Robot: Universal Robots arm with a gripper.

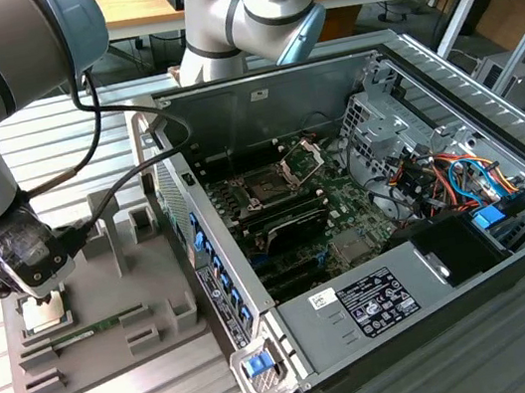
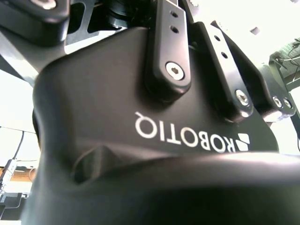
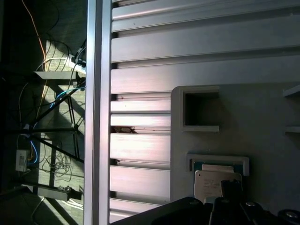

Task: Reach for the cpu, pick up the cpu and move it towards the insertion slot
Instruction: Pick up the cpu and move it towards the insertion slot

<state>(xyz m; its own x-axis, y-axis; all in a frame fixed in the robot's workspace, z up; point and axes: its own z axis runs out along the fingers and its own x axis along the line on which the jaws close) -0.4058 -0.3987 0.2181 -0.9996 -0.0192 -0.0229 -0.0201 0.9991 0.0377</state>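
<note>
Status: the cpu lies flat, pale top up, in a shallow square recess of the grey fixture. In the first wrist view one pale corner of the cpu shows against the recess lip. The gripper hangs directly over it, low, at or very near the chip's top.

Jaws: cannot tell whether apart or clamped on the chip, because the gripper body masks them.

Step judged: grasp at the fixture; the chip looks seated, not lifted. To do it well, stay centred and vertical, take the chip by opposite edges, and keep it level so the thin part does not catch the lip.

Around it: a green memory stick lies in a groove just beside the recess. The fixture rests on the slatted tabletop. The insertion slot is well apart, inside the open computer case toward the exterior view's right, with its silver frame raised.

Hidden: the contact between gripper and chip. Dark gripper parts cover much of the cpu in the first wrist view. In the second wrist view the black housing stands close before the lens. Socket detail is too small to judge.
</note>
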